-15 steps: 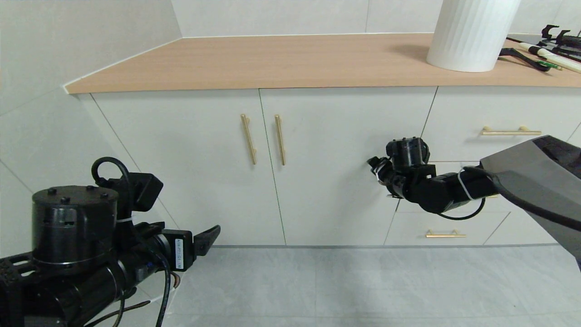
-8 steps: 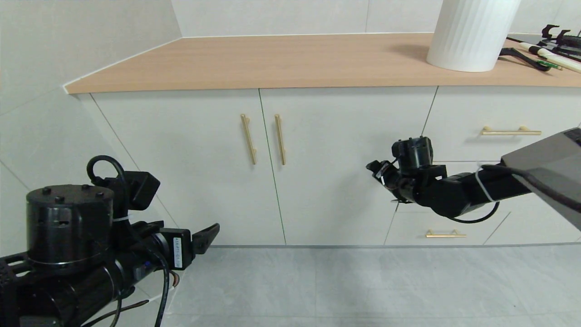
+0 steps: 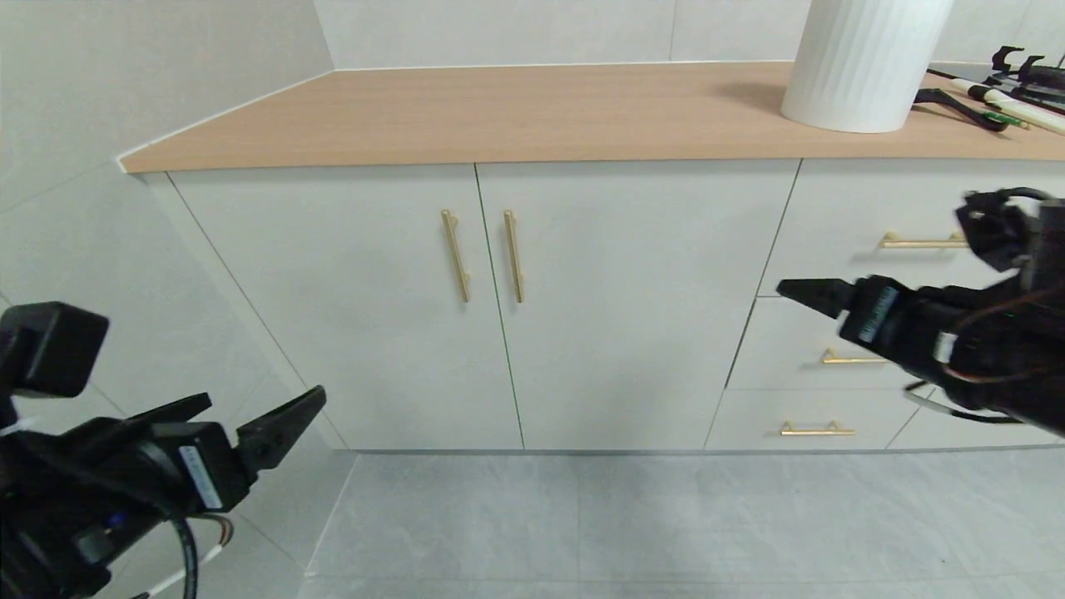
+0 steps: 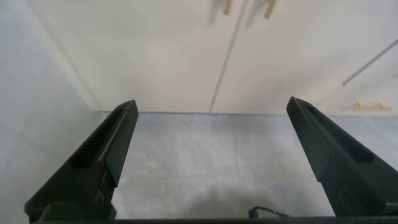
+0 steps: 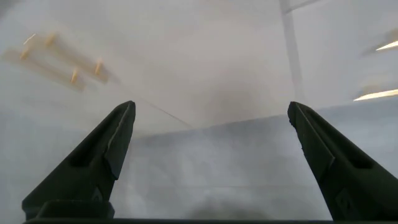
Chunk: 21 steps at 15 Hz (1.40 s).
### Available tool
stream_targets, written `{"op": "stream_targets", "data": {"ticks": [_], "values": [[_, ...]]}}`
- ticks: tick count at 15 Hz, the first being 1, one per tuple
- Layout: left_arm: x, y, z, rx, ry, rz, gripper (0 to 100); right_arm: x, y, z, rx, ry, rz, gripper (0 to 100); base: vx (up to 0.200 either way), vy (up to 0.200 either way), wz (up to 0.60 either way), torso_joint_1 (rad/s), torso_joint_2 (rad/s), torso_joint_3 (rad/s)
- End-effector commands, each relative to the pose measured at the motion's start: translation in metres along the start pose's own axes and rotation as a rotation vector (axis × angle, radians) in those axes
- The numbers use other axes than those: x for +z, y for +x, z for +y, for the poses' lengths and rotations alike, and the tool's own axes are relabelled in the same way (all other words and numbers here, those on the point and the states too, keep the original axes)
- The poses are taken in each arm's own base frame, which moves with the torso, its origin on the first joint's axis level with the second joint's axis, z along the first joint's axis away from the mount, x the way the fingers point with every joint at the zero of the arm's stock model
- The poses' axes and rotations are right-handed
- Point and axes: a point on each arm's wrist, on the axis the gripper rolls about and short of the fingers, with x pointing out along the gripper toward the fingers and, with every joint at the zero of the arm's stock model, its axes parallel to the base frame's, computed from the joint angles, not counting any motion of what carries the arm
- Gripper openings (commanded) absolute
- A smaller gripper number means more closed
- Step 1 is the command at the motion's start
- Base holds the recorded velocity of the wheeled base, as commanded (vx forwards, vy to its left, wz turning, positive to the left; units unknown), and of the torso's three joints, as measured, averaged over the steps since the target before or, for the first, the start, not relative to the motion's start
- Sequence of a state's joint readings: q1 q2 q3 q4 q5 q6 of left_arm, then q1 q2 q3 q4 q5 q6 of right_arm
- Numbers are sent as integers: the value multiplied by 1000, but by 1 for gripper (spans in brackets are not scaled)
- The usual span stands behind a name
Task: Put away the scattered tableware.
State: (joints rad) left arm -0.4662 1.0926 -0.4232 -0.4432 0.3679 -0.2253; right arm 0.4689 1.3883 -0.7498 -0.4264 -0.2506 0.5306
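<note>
- Utensils lie scattered on the far right end of the counter: black-handled pieces, a cream-handled one and a bit of green. They sit just beside a holder.
- The holder is white and ribbed, and it stands upright on the counter, left of the utensils.
- Left gripper hangs low at the left, in front of the wall and above the floor. Its fingers are spread wide and grasp nothing, and the left wrist view shows grey floor, the lower edge of the white doors and a bit of black cable between them.
- A white label sits on the left gripper's body; its print is too small to read.
- Right gripper is at the right, in front of the drawers and pointing toward the doors. The right wrist view shows its fingers released, well apart and empty.
- A sticker on the right gripper's body also carries print that cannot be read.
- Two doors below the counter are closed, with upright gold handles side by side at the seam.
- Three drawers are stacked to the right of the doors, all closed, with gold bar pulls: top, middle, bottom.
- Both grippers are well apart from the utensils and well below the counter top.
</note>
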Motion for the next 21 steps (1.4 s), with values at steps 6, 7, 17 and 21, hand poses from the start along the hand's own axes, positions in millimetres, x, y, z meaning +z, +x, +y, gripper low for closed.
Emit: {"op": "stream_targets", "data": {"ticks": [6,7,17,21], "values": [[-46,-115,57,91,-39,-91,100,-60,-222,-99,-132,-278,-382,100,0,0,0,0,0,0],[-55,-133,64,135,-55,-123,100,-73,-246,-105,-191,-399,-447,100,0,0,0,0,0,0],[-113,-161,67,514,-66,-234,100,-121,-237,-126,-693,-395,-525,100,0,0,0,0,0,0],[-134,-144,71,478,36,-183,100,-146,-216,-139,-559,-430,-420,100,0,0,0,0,0,0]]}}
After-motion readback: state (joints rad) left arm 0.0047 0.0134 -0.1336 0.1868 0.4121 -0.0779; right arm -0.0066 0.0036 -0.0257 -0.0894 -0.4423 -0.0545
